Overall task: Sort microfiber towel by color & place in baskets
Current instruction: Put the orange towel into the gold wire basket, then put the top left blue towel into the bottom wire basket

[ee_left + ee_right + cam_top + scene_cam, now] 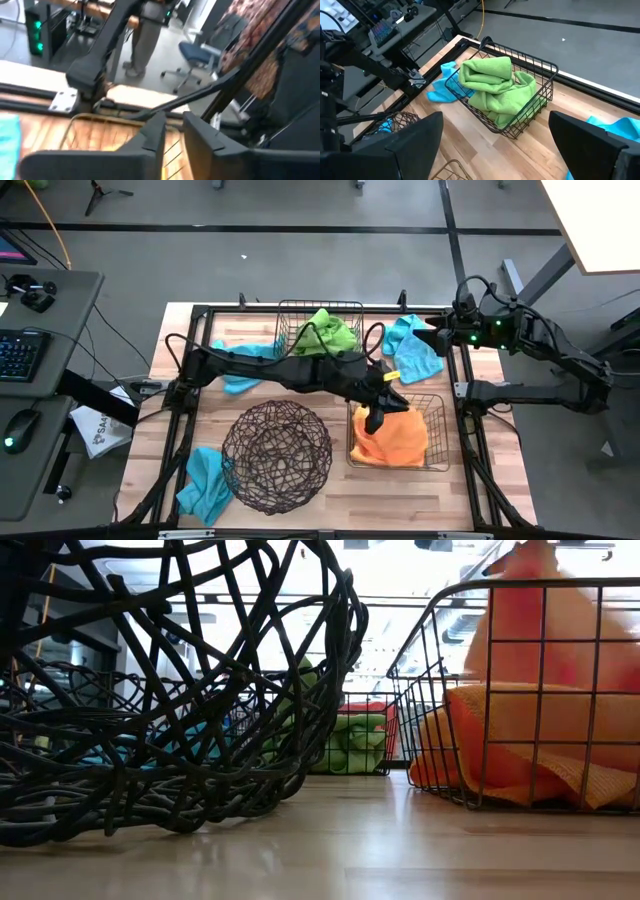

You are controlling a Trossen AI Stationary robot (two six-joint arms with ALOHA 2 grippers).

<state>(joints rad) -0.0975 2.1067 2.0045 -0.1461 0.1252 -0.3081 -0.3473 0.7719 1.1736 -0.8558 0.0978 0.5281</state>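
My left gripper [378, 418] reaches across the table and stands over the near right rectangular basket [440, 430], just opening above an orange towel [395, 442] it has let go into it. In the left wrist view its fingers stand close together [173, 132]. The far rectangular basket [290, 308] holds green towels [495, 85]. The round wire bowl [277, 457] sits at the near middle. My right gripper [502, 150] is open, raised near the far right corner [437, 337], beside a blue towel [415, 348]. My left gripper no longer holds the orange towel; it is well above it, nearly level. In the low view an upper part of the towel [520, 600] rises to a peak above the basket rim, while the rest [520, 760] lies on the basket's floor.
A second blue towel [245, 360] lies under the left arm by the far basket, a third [205, 485] near the table's near left corner beside the round bowl. A black frame runs round the table. A person's legs [145, 40] and an office chair [197, 55] show beyond it.
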